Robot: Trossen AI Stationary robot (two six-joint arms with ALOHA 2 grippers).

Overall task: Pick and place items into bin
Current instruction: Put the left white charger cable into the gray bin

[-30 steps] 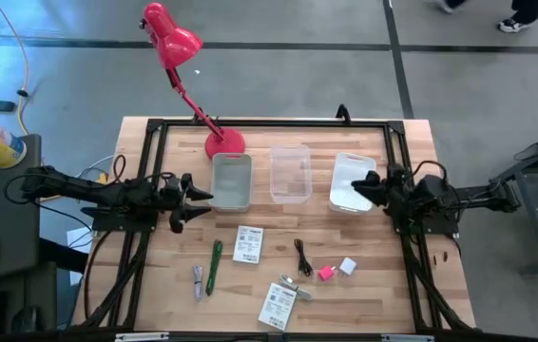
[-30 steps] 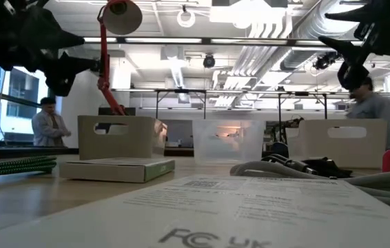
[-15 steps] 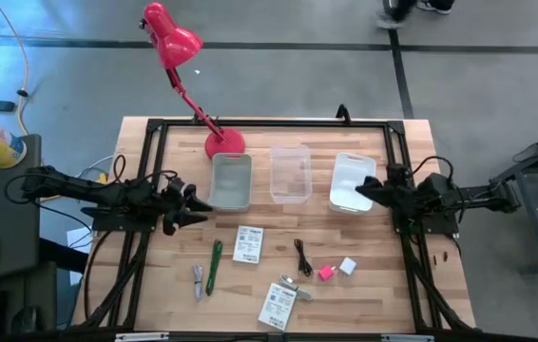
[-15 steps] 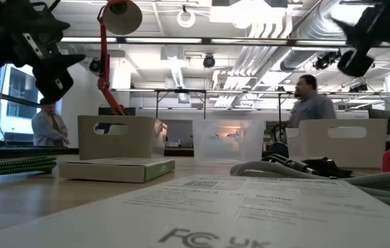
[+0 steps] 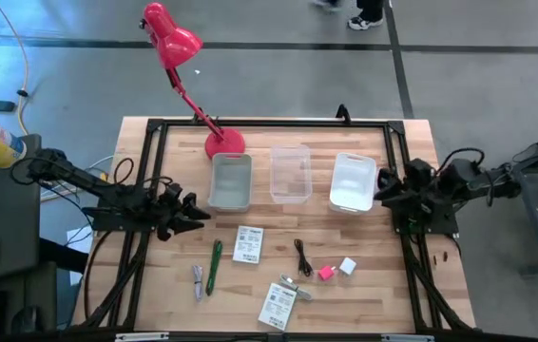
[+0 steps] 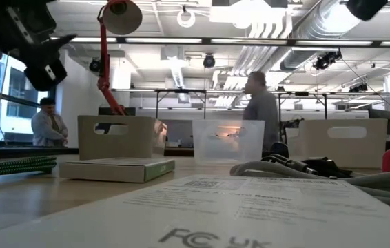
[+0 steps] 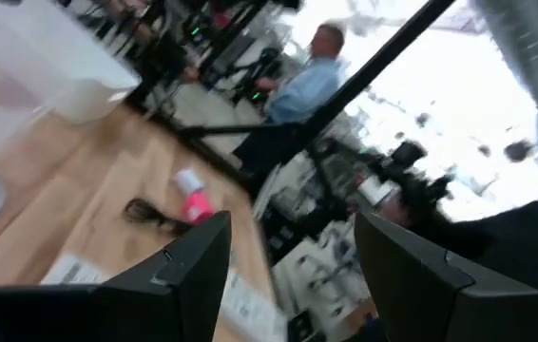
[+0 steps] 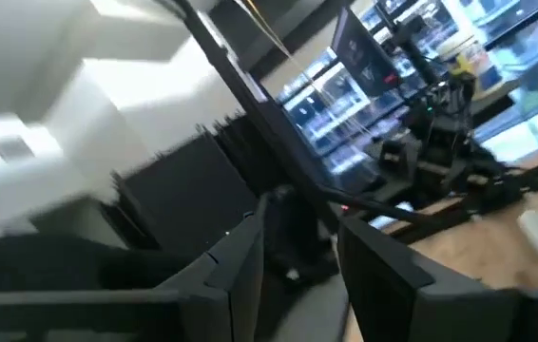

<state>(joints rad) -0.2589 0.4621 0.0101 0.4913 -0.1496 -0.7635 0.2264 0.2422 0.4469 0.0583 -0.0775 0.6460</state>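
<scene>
Shows the left gripper (image 5: pixel 196 211) raised over the left part of the wooden table (image 5: pixel 155 294), just short of the grey bin (image 5: pixel 231 180), with its fingers (image 7: pixel 183 275) about half open and nothing between them; shows the right gripper (image 5: pixel 380 193) raised at the right-hand rim of the white bin (image 5: pixel 353 182), with its fingers (image 8: pixel 236 261) a narrow gap apart and holding nothing; puts a clear bin (image 5: pixel 290 174) between the grey and white ones, all three in a row across the far half of the table; leaves every item out of the bins, spread over the near half; sets the green braided cord lengthwise below the left gripper, with a bundled grey cable just beside it on the left; lays one white printed card (image 5: pixel 248 243) near the middle and a second card (image 5: pixel 277 306) closer to the front edge, with another grey cable (image 5: pixel 295 287) touching its corner; finds the black cable (image 5: pixel 303 256) right of the first card, then the pink cube (image 5: pixel 326 274) and the white cube (image 5: pixel 348 266) side by side; stands the red desk lamp (image 5: pixel 179 43) on its base at the far edge, beside the grey bin; catches two people beyond the table in the low view, too far off to tell more.
</scene>
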